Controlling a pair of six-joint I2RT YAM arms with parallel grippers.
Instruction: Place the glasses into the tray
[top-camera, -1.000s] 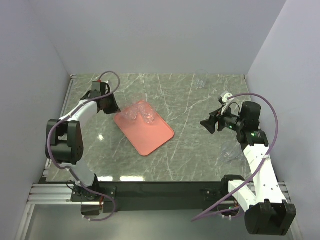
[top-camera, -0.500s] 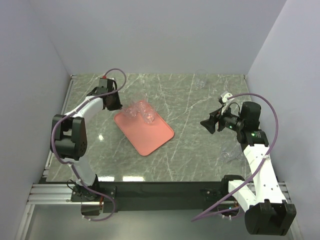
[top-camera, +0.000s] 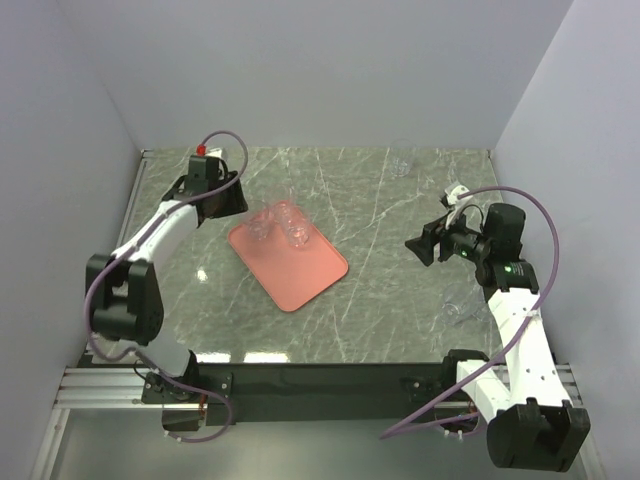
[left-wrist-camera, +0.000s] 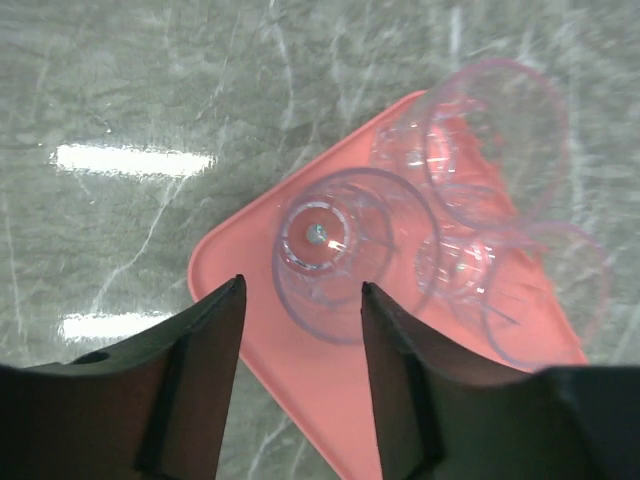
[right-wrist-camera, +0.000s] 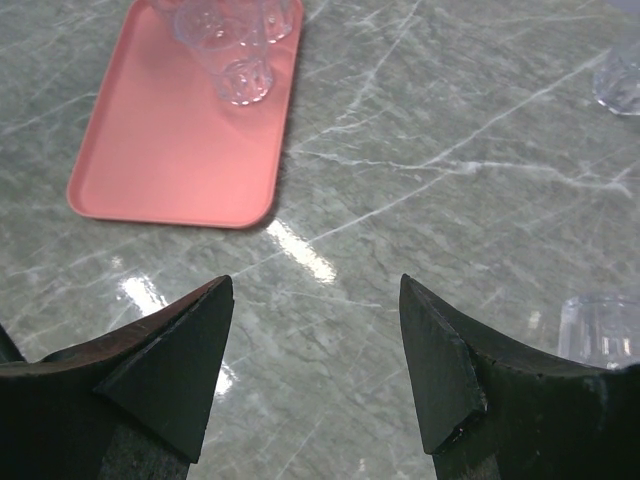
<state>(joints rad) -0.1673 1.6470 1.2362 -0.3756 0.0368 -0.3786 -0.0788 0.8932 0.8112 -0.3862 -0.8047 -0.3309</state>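
Observation:
The salmon-pink tray (top-camera: 295, 265) lies left of the table's middle. Several clear glasses (top-camera: 283, 222) stand upright in a cluster at its far corner. My left gripper (top-camera: 228, 200) hovers just left of that corner, open. In the left wrist view the nearest glass (left-wrist-camera: 335, 250) stands on the tray (left-wrist-camera: 300, 380) beyond the left gripper (left-wrist-camera: 301, 285), free of both fingers. One loose glass (top-camera: 402, 166) stands at the back of the table, another (top-camera: 455, 310) beside the right arm. My right gripper (top-camera: 420, 247) is open above bare marble, with nothing between its fingers (right-wrist-camera: 175, 370).
Grey walls close in the marble table (top-camera: 380, 300) on the left, back and right. In the right wrist view the tray (right-wrist-camera: 180, 130) lies far left, one loose glass (right-wrist-camera: 600, 330) at the right edge and another (right-wrist-camera: 620, 80) at the top right.
My left gripper has opened. The left arm has shifted its pose. The right arm has barely moved.

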